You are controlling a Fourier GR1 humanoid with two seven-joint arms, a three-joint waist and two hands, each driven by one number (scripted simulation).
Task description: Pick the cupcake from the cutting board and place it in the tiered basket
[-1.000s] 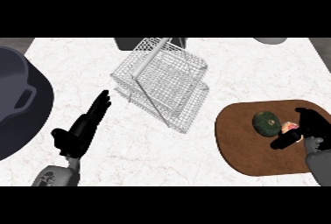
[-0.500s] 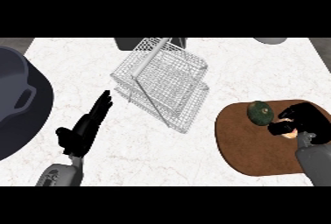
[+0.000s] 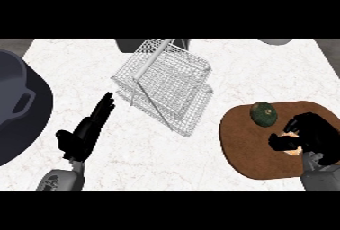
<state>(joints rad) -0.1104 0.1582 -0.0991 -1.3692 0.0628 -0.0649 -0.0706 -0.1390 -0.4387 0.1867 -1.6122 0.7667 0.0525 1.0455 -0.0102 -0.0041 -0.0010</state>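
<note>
The right hand [image 3: 310,134] curls fingers round a mostly hidden cupcake [image 3: 291,151]; left hand [image 3: 86,130] fingers straight.

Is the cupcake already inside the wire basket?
No, the cupcake is on the cutting board, the right hand curled round it, apart from the basket.

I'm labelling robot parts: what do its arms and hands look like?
Both hands, the left hand and the right hand, are black, with slim fingers and a thumb. Each sits on a rounded grey forearm; no cables show, but the left one has dark markings.
</note>
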